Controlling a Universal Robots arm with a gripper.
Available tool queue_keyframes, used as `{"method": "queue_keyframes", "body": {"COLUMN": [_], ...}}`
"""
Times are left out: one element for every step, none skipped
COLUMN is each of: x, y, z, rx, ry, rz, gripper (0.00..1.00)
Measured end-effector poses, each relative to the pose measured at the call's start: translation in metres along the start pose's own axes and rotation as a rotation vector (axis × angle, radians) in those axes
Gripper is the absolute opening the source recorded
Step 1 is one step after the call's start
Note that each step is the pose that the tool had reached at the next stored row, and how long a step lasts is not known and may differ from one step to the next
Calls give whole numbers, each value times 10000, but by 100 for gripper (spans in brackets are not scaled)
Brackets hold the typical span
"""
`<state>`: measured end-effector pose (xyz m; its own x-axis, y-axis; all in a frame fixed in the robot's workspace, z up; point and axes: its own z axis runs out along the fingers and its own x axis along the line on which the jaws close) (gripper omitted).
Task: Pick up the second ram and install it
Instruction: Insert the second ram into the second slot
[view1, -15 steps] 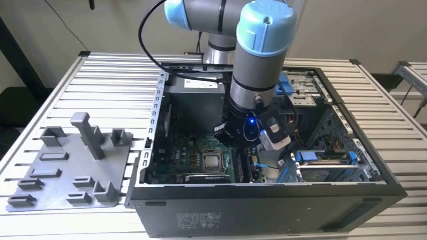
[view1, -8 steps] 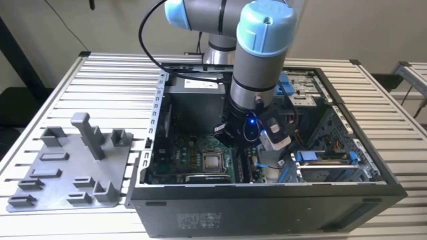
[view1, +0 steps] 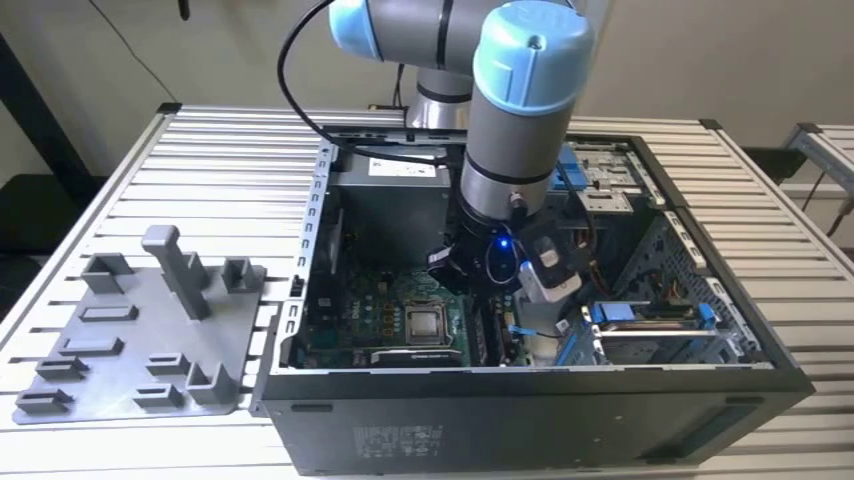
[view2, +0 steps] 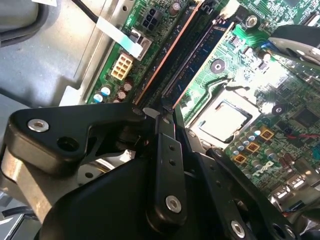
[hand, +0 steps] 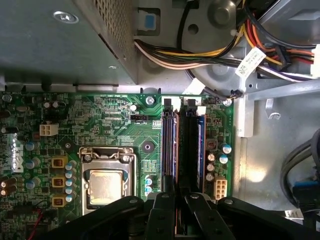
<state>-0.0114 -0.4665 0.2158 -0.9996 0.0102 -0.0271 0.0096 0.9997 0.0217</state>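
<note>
Gripper (hand: 176, 212) is down inside the PC case (view1: 534, 420), fingers (view2: 167, 150) drawn narrow over the motherboard (hand: 115, 125) RAM slots. The second ram (hand: 201, 145) stands edge-on in the slot nearer the CPU socket (hand: 106, 185), w/ another stick (hand: 173, 145) in the slot farther from the socket. Risk, imo: if one end isn't fully latched, pressing off-centre could tilt the stick and stress the slot clips.

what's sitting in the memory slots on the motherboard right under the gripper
In the first wrist view, two ram sticks stand in the slots, an empty slot between them. Their near ends pass under the gripper, so the latches there are hidden and full seating cannot be told.
</note>
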Motion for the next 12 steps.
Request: {"method": "queue_keyframes", "body": {"x": [0, 0, 0, 0, 0, 0, 1, 1, 1, 1, 1, 1], "y": [-2, -2, -3, -4, -4, -4, -4, -5, -5, -5, -5, -5], "z": [0, 0, 0, 2, 7, 13, 21, 31, 42, 51, 53, 53], "rx": [-10, -10, -11, -10, -11, -9, -8, -7, -7, -8, -7, -7], "ry": [0, 0, 0, -1, -2, -2, -2, -2, -2, -3, -2, -2], "rz": [8, 28, 49, 69, 86, 98, 110, 121, 130, 136, 136, 137], "gripper": [14, 14, 14, 14, 14, 14, 14, 14, 14, 14, 14, 14]}}
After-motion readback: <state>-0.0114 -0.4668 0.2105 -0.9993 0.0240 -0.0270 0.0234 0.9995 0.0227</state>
